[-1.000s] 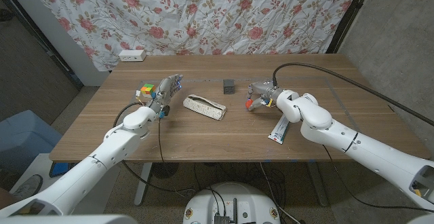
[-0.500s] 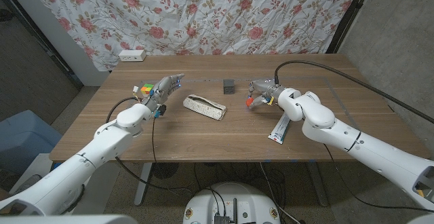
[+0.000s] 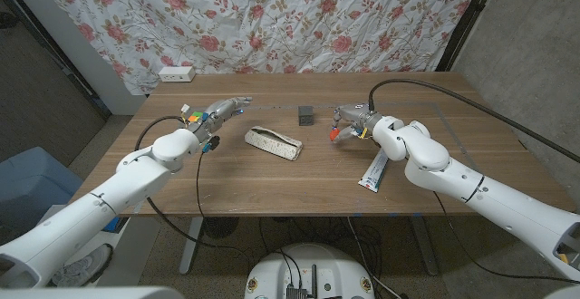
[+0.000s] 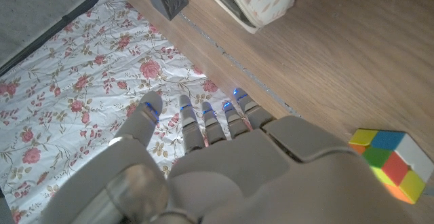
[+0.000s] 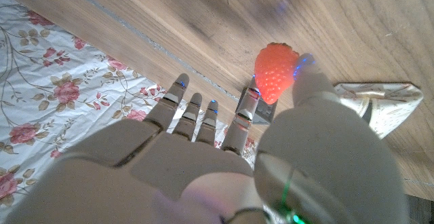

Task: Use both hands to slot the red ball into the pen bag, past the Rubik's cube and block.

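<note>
The right hand point(image 3: 347, 125) pinches the red ball point(image 5: 274, 81) above the table's point(image 3: 272, 186) middle, beside the dark block point(image 3: 306, 114). The pen bag point(image 3: 274, 143) awaits. The left hand point(image 3: 217, 115), fingers spread and empty, hovers near the cube point(image 3: 192, 119). Insertion is not yet done.

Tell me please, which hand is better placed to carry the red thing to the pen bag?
The right hand: it already pinches the red ball. The left hand holds nothing, beside the Rubik's cube.
</note>
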`<action>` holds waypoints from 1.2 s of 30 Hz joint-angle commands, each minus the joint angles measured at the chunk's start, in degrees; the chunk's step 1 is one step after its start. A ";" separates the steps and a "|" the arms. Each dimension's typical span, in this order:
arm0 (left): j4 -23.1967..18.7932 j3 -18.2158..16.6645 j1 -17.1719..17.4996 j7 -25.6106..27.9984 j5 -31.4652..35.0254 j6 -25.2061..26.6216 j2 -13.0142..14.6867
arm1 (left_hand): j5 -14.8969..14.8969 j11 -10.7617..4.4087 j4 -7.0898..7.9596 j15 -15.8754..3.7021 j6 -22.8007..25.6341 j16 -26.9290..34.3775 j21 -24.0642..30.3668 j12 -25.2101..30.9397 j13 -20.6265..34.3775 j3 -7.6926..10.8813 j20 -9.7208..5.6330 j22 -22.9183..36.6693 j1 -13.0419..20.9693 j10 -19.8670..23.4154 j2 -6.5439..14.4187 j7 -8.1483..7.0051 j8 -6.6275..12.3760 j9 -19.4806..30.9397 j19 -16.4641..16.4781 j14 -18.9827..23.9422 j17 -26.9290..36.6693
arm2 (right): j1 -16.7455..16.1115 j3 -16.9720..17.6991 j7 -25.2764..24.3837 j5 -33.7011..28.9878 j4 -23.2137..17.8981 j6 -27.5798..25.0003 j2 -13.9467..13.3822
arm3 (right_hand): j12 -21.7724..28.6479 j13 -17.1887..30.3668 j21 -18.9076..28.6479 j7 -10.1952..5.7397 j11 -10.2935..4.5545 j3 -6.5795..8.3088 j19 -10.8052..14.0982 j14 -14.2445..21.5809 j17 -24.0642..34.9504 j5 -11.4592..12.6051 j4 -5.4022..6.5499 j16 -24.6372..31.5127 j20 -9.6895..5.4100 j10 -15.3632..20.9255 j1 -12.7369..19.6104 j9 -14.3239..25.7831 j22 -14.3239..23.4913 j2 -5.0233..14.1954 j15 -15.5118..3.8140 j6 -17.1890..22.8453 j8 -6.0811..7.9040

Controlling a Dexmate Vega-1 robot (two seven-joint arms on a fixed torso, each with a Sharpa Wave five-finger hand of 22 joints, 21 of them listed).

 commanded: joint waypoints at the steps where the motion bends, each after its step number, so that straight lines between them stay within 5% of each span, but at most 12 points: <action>1: -3.51 2.14 -2.01 0.50 9.50 3.01 3.79 | -0.13 -0.63 -0.46 -3.54 2.19 0.15 0.49 0.31 0.17 0.17 -0.30 0.15 2.47 1.31 -0.78 -0.40 0.76 0.15 1.29 0.99 0.09 | -0.16 0.27 -0.53 0.05 -0.18 -0.46 -0.07 | -0.05 0.16 -0.07 -0.04 -0.31 -0.10 0.46 0.50 0.28 0.00 0.34 0.46 0.32 0.47 -0.42 0.32 0.25 0.54 0.07 0.73 0.43; 16: -7.95 6.80 -6.69 -4.21 24.69 8.23 8.26 | -0.02 -1.77 -0.42 -4.53 7.88 0.28 0.57 0.40 0.16 0.29 -0.36 0.22 9.90 5.09 -3.72 -1.47 1.65 0.13 4.48 3.74 0.12 | -0.03 0.69 0.17 0.53 -0.37 -1.03 -0.23 | -0.10 0.17 -0.09 -0.05 -0.32 -0.21 0.55 0.56 0.41 0.00 0.44 0.51 0.27 0.81 -0.60 0.33 0.25 0.67 -0.03 0.95 0.56; 36: -9.39 9.85 -10.28 -8.39 40.73 7.92 8.23 | -0.08 -3.49 -0.19 -5.67 15.17 0.32 0.72 0.37 0.15 -1.03 -0.63 0.37 18.16 9.44 -5.84 -1.79 2.02 0.10 7.50 7.20 0.13 | 1.60 -0.18 -1.64 1.74 2.48 -0.39 1.06 | -0.09 0.18 -0.14 -0.05 -0.39 -0.30 0.61 0.82 0.54 0.00 0.47 0.63 0.40 1.34 -0.69 0.35 0.25 0.83 -0.04 1.38 0.78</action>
